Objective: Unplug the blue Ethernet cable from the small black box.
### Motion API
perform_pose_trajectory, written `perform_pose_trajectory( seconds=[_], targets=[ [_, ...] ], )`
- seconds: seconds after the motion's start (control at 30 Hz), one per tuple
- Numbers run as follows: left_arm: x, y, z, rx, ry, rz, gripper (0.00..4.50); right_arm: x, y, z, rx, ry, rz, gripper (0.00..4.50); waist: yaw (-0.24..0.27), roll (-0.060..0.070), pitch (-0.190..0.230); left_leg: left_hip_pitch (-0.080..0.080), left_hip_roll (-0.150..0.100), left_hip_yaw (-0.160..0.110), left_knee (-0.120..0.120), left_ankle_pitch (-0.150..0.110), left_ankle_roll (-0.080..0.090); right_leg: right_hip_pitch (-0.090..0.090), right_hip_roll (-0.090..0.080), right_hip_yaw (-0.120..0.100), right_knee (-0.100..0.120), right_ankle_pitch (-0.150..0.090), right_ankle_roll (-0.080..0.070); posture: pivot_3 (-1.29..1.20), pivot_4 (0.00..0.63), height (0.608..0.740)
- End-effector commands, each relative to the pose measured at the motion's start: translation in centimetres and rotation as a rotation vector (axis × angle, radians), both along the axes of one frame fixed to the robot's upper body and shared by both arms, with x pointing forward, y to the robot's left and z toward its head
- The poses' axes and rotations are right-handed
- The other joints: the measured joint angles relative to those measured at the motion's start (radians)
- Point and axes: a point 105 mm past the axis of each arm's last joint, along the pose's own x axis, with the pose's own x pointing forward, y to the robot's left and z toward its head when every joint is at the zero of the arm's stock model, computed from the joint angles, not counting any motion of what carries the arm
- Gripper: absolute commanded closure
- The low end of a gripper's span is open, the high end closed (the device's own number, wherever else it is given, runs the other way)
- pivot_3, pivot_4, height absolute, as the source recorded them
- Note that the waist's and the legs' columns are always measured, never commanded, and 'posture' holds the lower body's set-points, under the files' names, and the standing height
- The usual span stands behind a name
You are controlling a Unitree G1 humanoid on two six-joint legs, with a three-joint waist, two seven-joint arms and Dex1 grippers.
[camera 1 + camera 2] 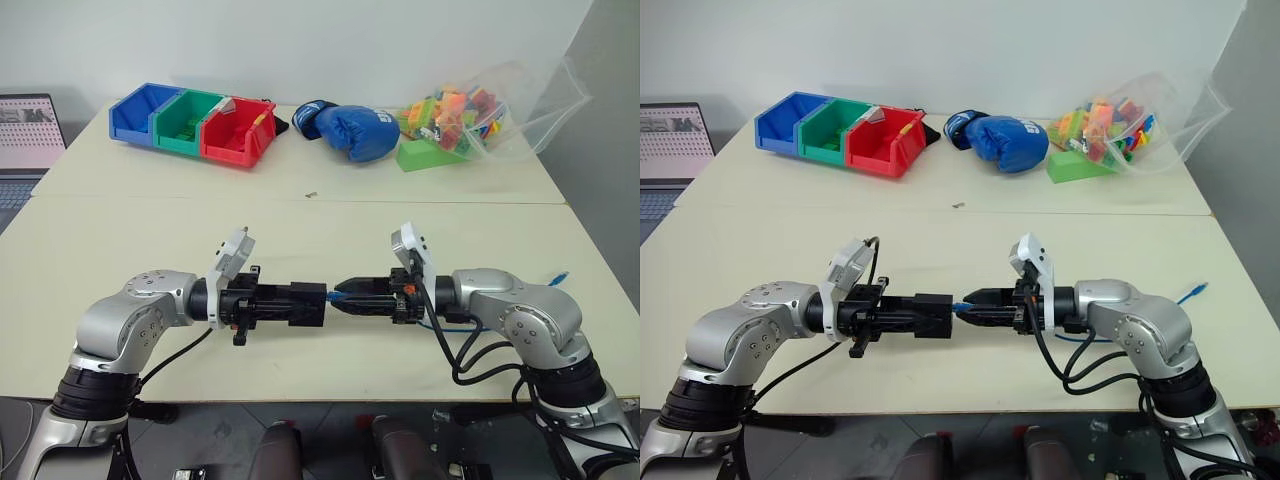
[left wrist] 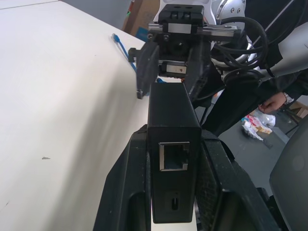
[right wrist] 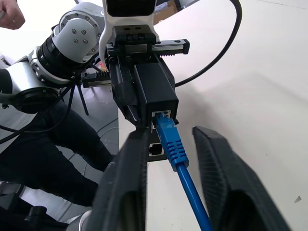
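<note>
**A:** Where's the risk right now?

**B:** The blue Ethernet cable (image 3: pixel 172 144) is still seated in the small black box (image 3: pixel 155 91). The right hand (image 3: pixel 185 178) has a finger on each side of the plug boot, but there's a visible gap between the boot and each finger. If it pulls back with the grip that loose, I'd expect the fingers to slide along the cord and leave the plug in.

**A:** And if it clamps properly?

**B:** Then the latch is the worry. A straight tug without pressing the clip could drag the box out of the left hand (image 2: pixel 175 192), or strain the cord.

**A:** How firm is the left side?

**B:** Its fingers are clamped flat on both sides of the box, an empty socket facing its wrist camera. That looks solid.

**A:** Arm poses?

**B:** Both forearms are raised above the table (image 1: pixel 300 215), roughly level, pointing at each other: left hand aimed right, right hand aimed left, almost meeting in the middle. The cable trails back under the right arm to the table's edge.
</note>
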Motion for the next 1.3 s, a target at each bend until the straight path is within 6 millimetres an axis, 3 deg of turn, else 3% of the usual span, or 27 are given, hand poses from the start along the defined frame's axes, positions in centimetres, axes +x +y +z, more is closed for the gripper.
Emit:
perform_pose_trajectory(
  seconds=[0.03,0.13,0.53,0.57,0.77,1.3],
  targets=[
    [-0.4,-0.3,0.7,-0.001,-0.049,-0.016,3.71,-0.4,0.3,1.0,0.004,-0.048,0.037,3.99,0.000,0.000,0.000,0.000,0.000,0.000,0.000,0.000,0.000,0.000,0.000,0.000,0.000,0.000,0.000,0.00,0.150,0.740],
    [-0.3,-0.4,0.7,-0.004,-0.050,-0.013,3.71,-0.5,0.4,1.0,-0.003,-0.053,0.046,4.47,0.000,0.000,0.000,0.000,0.000,0.000,0.000,0.000,0.000,0.000,0.000,0.000,0.000,0.000,0.000,0.00,0.150,0.740],
    [-0.5,0.0,0.3,0.014,-0.038,-0.022,3.71,-0.3,-0.2,0.9,-0.003,-0.040,0.049,4.47,0.000,0.000,0.000,0.000,0.000,0.000,0.000,0.000,0.000,0.000,0.000,0.000,0.000,0.000,0.000,0.00,0.150,0.740],
    [-0.5,0.0,0.3,0.015,-0.036,-0.022,3.71,-0.3,-0.4,1.0,0.002,-0.036,0.050,3.91,0.000,0.000,0.000,0.000,0.000,0.000,0.000,0.000,0.000,0.000,0.000,0.000,0.000,0.000,0.000,0.00,0.150,0.740],
    [-0.7,0.0,0.3,0.000,-0.029,-0.040,3.71,-0.8,-1.1,1.3,0.047,0.022,0.062,2.67,0.000,0.000,0.000,0.000,0.000,0.000,0.000,0.000,0.000,0.000,0.000,0.000,0.000,0.000,0.000,0.00,0.150,0.740],
    [-0.7,-0.3,0.4,-0.028,-0.018,-0.043,3.71,-0.9,0.0,0.4,0.077,0.057,0.012,2.65,-0.001,0.000,0.000,0.000,0.000,0.000,0.000,0.000,0.000,0.000,0.000,0.000,0.000,0.000,0.000,0.00,0.150,0.740]
  ],
)
